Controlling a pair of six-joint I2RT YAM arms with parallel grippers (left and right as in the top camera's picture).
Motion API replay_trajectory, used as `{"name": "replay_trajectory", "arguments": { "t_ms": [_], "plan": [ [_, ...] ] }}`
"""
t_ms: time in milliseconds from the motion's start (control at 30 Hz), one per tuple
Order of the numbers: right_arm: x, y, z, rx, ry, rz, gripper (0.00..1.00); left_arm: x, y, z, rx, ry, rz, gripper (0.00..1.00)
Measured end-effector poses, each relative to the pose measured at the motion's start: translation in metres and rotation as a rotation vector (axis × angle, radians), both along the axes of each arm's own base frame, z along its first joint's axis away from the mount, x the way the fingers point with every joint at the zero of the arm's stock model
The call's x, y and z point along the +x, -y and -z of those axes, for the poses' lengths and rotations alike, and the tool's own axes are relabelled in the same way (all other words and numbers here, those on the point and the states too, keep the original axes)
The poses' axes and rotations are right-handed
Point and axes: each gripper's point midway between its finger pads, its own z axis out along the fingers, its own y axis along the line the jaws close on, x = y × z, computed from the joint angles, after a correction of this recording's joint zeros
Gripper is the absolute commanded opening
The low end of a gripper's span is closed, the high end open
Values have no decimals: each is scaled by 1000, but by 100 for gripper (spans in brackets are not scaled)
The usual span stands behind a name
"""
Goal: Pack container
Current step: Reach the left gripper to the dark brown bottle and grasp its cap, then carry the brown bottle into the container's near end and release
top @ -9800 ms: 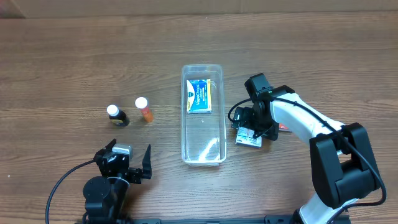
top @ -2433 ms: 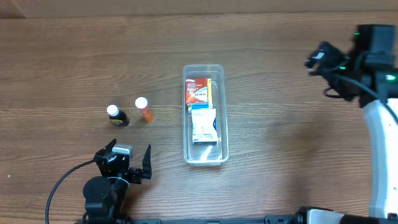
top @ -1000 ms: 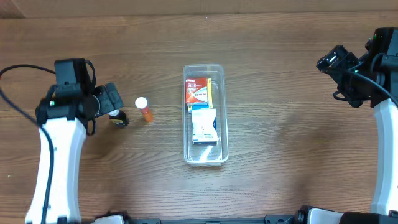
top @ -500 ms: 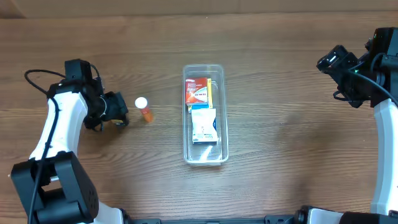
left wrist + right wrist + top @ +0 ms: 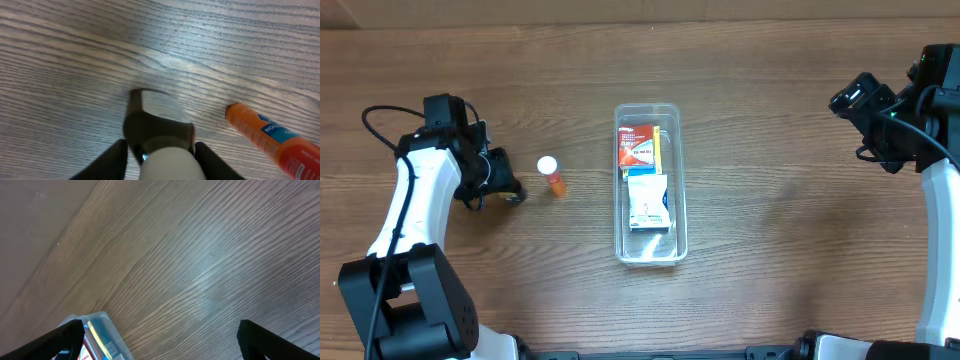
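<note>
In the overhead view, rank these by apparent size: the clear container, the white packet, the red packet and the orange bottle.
1. container, clearly the largest
2. white packet
3. red packet, close to the white one, so the order of that pair is unsure
4. orange bottle, the smallest

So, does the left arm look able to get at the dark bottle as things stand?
Likely yes: the left gripper straddles the dark bottle, a finger on each side. The orange bottle sits apart, not blocking.
</note>
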Motion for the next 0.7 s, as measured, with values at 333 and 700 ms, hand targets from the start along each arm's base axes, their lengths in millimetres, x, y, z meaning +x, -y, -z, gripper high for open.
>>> {"name": "replay_trajectory", "arguments": {
  "t_ms": [333,700],
  "plan": [
    [0,0,0,0,0,-1,100,-2,6,-31,13,-42,57,22],
    [0,0,0,0,0,-1,100,14,52,-174,55,102,198,22]
  ]
}}
